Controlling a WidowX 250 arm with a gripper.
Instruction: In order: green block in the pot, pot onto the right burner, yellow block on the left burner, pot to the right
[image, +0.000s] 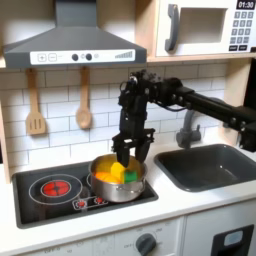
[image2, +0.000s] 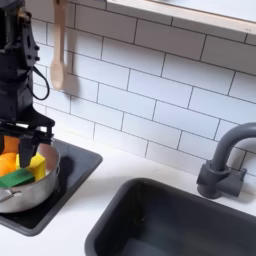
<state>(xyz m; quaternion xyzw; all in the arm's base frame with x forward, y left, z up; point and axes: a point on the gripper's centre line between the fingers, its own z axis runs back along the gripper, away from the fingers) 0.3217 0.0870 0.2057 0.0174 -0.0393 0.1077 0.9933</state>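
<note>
White tile is backing a toy kitchen: black cooktop (image: 40, 205) on a pale counter, dark sink (image: 205, 165) on the first exterior view's right, wooden utensils (image: 84, 100) hanging on the wall, hood and microwave (image: 205, 25) above.

The pot (image: 117, 185) is sitting on the burner at the first exterior view's right end of the cooktop; the red-ringed burner (image: 55, 187) on the first exterior view's left is bare. The green block (image2: 17, 179) is lying inside the pot, clearest in the second exterior view, at its near side. The yellow block (image: 117, 172) is sitting in the pot too, beside an orange piece (image: 103, 176).

The gripper (image: 129, 154) is hanging just above the yellow block in the pot in the first exterior view, pointing down. In the second exterior view its fingers (image2: 44, 131) are standing apart with nothing between them, above the pot contents.

Judgement: green-in-pot and pot-on-burner look done; the step in hand is taking out the yellow block. Next move calls for centring over the yellow block, not the orange piece beside it, descending inside the rim without catching the wall, closing, lifting clear, then carrying to the red-ringed burner.
</note>
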